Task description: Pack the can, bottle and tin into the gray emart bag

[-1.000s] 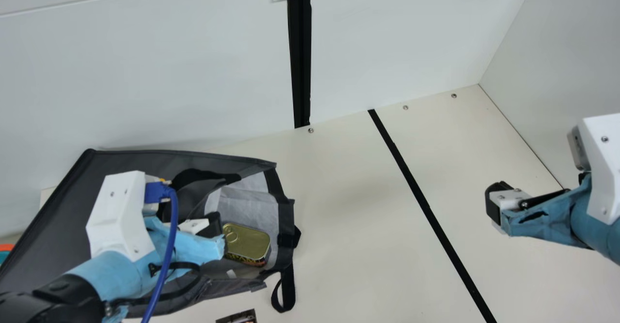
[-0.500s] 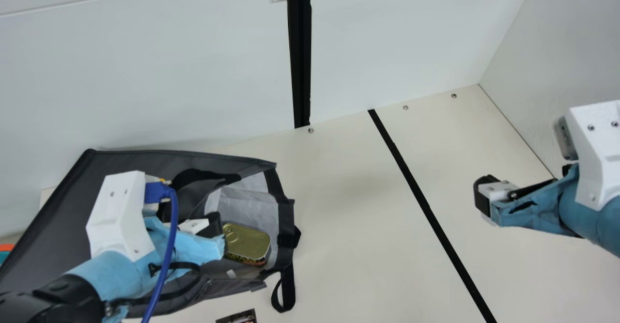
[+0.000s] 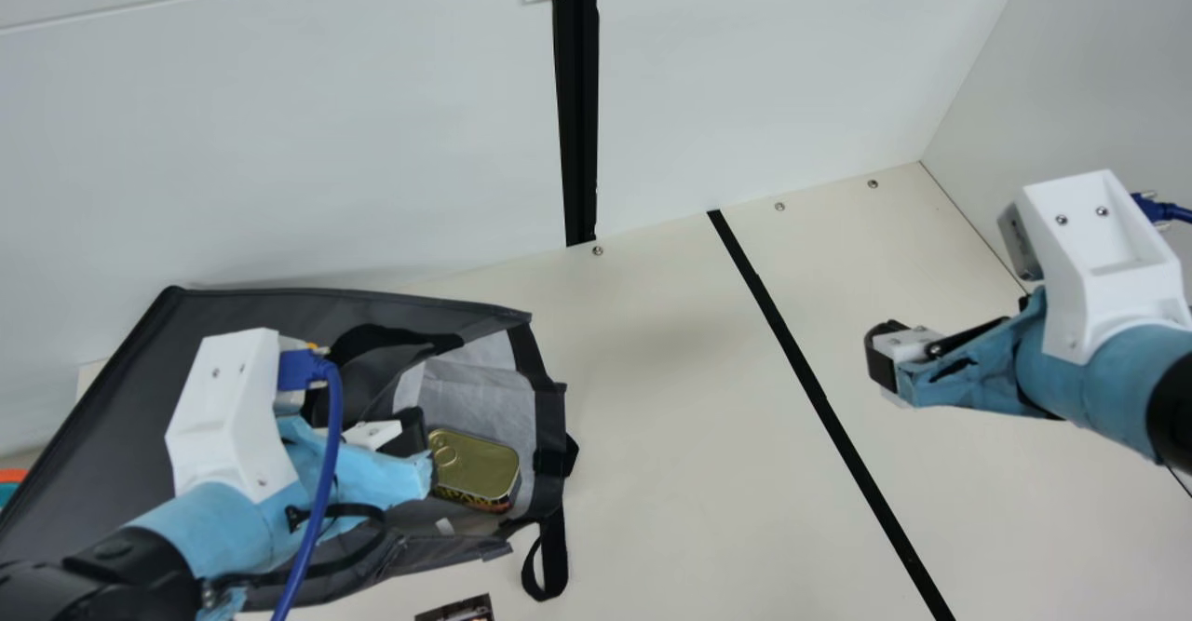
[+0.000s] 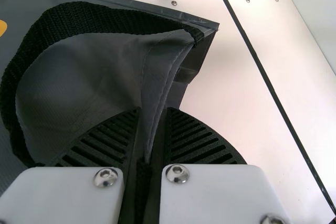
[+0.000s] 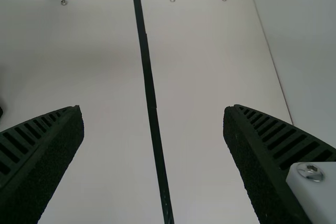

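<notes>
My left gripper [image 3: 417, 453] is at the upper edge of the gray bag [image 3: 251, 323], which lies with its mouth toward the table's middle. In the left wrist view the left gripper [image 4: 153, 135] is shut on a fold of the bag's gray fabric [image 4: 160, 72], beside a black strap. A gold-lidded tin [image 3: 477, 465] lies inside the bag's mouth, just past those fingers. My right gripper [image 3: 885, 360] is over the table at the right, away from the bag; the right wrist view has the right gripper [image 5: 153, 124] wide open with nothing between its fingers.
A small dark printed item [image 3: 456, 610] lies at the near edge, below the bag's loose strap [image 3: 554, 556]. Black tape [image 3: 819, 398] runs across the table [image 3: 670, 416]. White walls [image 3: 372, 137] stand behind and at the right. Something orange and teal [image 3: 11, 483] is at the far left.
My right arm has moved leftward and a little toward the back wall, coming further into the main view. The left arm, the bag and the tin have stayed where they were.
</notes>
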